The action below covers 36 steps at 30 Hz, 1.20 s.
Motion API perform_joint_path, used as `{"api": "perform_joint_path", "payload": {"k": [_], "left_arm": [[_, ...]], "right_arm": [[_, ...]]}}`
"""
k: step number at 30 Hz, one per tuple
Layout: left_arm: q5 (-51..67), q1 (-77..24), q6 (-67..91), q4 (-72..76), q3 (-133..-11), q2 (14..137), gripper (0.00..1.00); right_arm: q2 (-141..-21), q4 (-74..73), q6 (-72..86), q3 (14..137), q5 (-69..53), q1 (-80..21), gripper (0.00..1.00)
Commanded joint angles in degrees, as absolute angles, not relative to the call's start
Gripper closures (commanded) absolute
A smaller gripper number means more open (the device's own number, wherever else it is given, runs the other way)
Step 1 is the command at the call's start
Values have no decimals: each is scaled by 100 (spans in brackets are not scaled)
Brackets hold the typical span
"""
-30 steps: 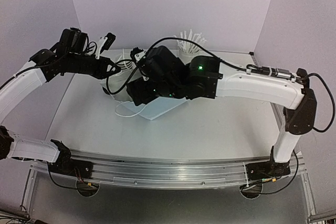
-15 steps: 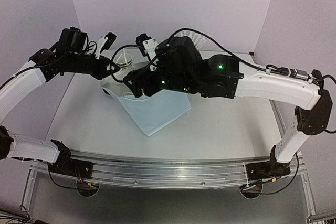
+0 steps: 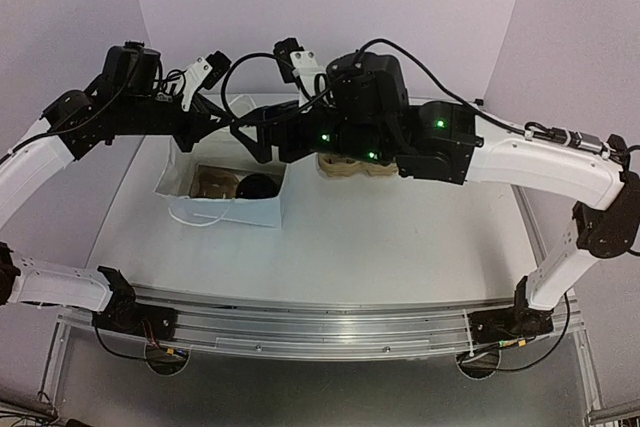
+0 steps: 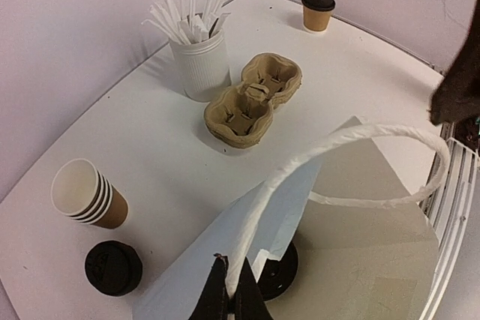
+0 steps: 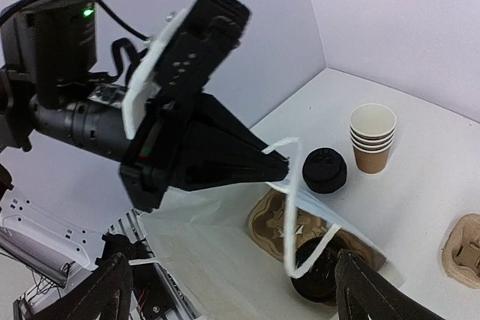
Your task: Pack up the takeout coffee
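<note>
A white handled paper bag (image 3: 230, 213) stands with its mouth up at the left. Inside it lie a tan pulp carrier (image 5: 271, 219) and a black-lidded cup (image 5: 319, 269). My left gripper (image 4: 229, 301) is shut on the bag's twisted white handle (image 4: 352, 136), holding it up. Above the bag's mouth my right gripper (image 5: 236, 297) is open, fingers wide apart with nothing between them. Outside the bag stand a stack of brown cups (image 4: 86, 194), stacked black lids (image 4: 112, 267), a second carrier (image 4: 255, 99) with nothing in it, and a lidded cup (image 4: 318, 10) far back.
A white cup of white sticks (image 4: 199, 54) stands next to the carrier outside the bag, near the back wall. Purple walls close the table on three sides. The right arm (image 3: 500, 157) stretches across the middle of the table above the outer carrier (image 3: 355, 165).
The bag, tilted and askew a second ago, has been pulled up by its handle and now stands open farther left. Both grippers have risen; the right one swung up and back.
</note>
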State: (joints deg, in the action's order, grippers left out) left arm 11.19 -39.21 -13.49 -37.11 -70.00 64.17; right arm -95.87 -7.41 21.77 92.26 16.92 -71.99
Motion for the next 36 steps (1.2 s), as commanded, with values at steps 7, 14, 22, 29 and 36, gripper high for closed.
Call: {"api": "perform_joint_path", "payload": {"k": [7,14,22,29,36], "left_arm": [[110,-4311,-2772,-2017,-6123,5474,100],[-199,-4412,-3092,-822,-5710,5370,100],[-458,-4415,-2707,28,-5686,5666,100],[276,-4429,-2350,-49,-5215,5460,100],[1909,-4430,-1950,-2031,-5091,4900,100]], "right_arm": [[-8165,-937,2997,7877,3515,-6723,12],[-8078,-1690,3351,7772,3587,-6342,12],[-8144,-2012,3720,7483,3228,-5911,12],[-8082,-2286,4024,7199,3107,-5618,12],[-8176,-2613,4120,7138,2923,-5573,12]]}}
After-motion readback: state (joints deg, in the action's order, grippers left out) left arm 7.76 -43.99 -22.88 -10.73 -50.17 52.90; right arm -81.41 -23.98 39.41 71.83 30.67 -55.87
